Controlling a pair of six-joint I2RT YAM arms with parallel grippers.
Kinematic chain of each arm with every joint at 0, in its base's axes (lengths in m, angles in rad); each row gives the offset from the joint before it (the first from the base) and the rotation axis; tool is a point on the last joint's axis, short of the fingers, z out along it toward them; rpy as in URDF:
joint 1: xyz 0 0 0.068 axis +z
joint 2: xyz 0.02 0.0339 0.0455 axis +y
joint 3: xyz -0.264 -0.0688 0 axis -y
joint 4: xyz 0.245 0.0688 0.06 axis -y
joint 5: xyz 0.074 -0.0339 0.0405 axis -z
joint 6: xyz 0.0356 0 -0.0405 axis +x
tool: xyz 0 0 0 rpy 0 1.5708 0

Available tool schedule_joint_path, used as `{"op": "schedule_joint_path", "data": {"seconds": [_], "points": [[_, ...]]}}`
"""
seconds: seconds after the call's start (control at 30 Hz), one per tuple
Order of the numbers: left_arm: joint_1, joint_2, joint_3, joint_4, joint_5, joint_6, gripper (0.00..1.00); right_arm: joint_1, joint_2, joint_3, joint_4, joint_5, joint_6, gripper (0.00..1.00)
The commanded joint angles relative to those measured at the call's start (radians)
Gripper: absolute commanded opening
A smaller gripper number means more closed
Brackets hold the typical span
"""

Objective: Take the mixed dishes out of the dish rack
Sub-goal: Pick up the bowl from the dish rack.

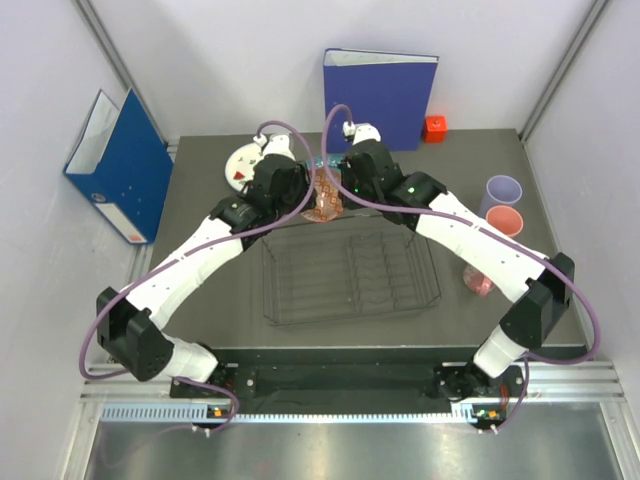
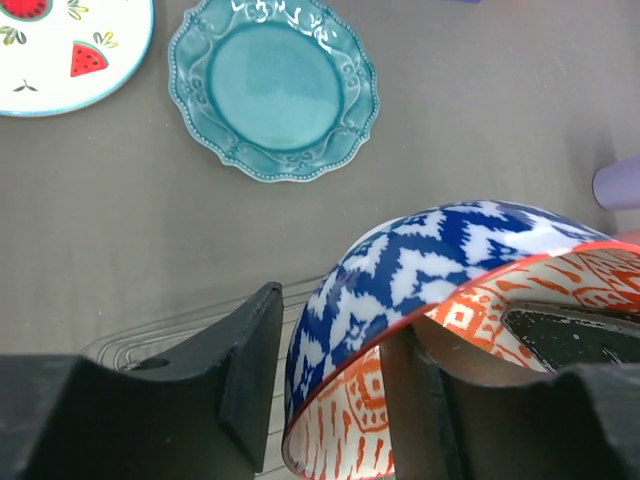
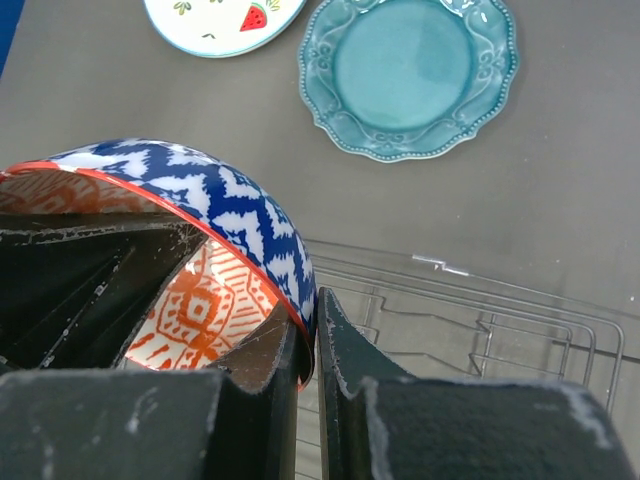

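Note:
The red-and-blue patterned bowl (image 1: 325,198) hangs tilted above the far edge of the dish rack (image 1: 350,275), between both grippers. My right gripper (image 3: 312,318) is shut on the bowl's (image 3: 215,210) rim. My left gripper (image 2: 335,330) is open and straddles the opposite rim of the bowl (image 2: 430,260): one finger is inside it, the other outside with a gap. The teal plate (image 2: 272,85) and the white watermelon plate (image 2: 60,40) lie flat on the table beyond the rack. The rack looks empty of dishes.
A lavender cup (image 1: 502,190) and a pink cup (image 1: 504,222) stand right of the rack; another pink cup (image 1: 478,280) lies near the right arm. Blue binders stand at the left (image 1: 115,165) and back (image 1: 378,85), with a small red cube (image 1: 434,128) beside the back one.

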Motion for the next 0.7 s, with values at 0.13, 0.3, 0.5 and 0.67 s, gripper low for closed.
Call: {"op": "schedule_joint_path", "data": {"seconds": [0.13, 0.3, 0.5, 0.67], "points": [[0.002, -0.072, -0.046, 0.109, -0.124, 0.019, 0.32, 0.02, -0.039, 0.026, 0.069, -0.052, 0.018, 0.0], [0.004, -0.109, -0.084, 0.131, -0.169, 0.039, 0.0, 0.009, -0.053, 0.023, 0.064, -0.054, 0.016, 0.0], [0.004, -0.133, -0.11, 0.141, -0.149, 0.051, 0.0, 0.002, -0.046, 0.024, 0.059, -0.059, 0.016, 0.0], [0.01, -0.12, -0.089, 0.135, -0.067, 0.039, 0.0, 0.002, -0.037, 0.027, 0.059, -0.078, 0.016, 0.03]]}}
